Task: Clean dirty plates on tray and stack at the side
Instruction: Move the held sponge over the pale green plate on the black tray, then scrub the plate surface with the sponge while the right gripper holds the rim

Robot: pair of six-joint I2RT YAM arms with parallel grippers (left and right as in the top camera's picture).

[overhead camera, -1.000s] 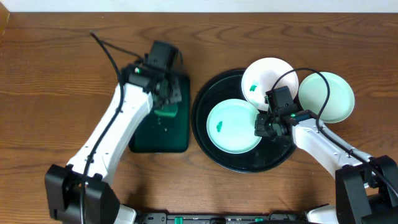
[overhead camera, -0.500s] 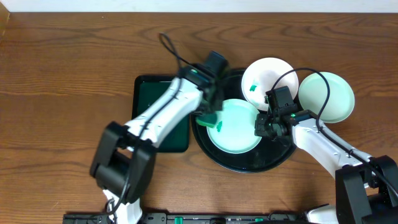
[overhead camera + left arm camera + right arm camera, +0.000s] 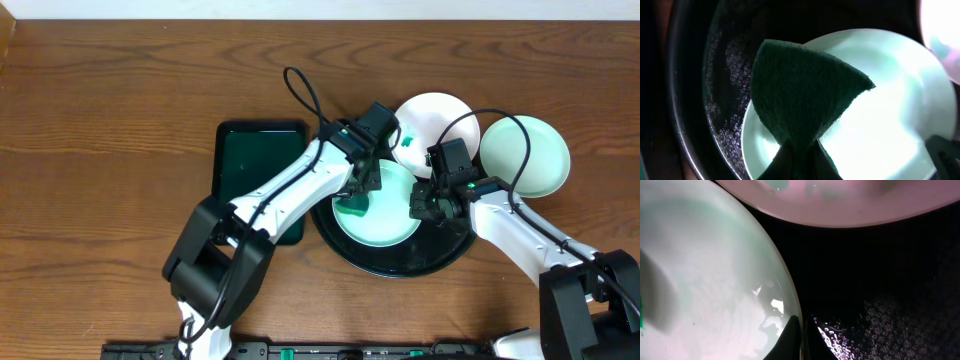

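Where the black tray (image 3: 420, 255) sits right of centre on the brown wood-grain table (image 3: 100, 150), a mint plate (image 3: 385, 228) lies flat inside it, toward 9 o'clock of the tray's middle. A white plate (image 3: 437, 118) with a small green smudge (image 3: 405, 142) overlaps the tray's rim at 1 o'clock, and a third plate (image 3: 525, 155) rests on the bare wood just beyond the rim at 2 o'clock. The left gripper (image 3: 362, 185) is clamped on a dark green sponge (image 3: 800, 95), which hangs over the mint plate's 9 o'clock part; whether it presses on the plate cannot be told. The right gripper (image 3: 422, 207) is closed on the mint plate's rim at 3 o'clock. The tray's floor glistens with droplets beside the plate. A dark green rectangular tray (image 3: 245, 170) lies just outside the black tray at 9 o'clock. A white band (image 3: 300, 8) runs along the table's far edge.
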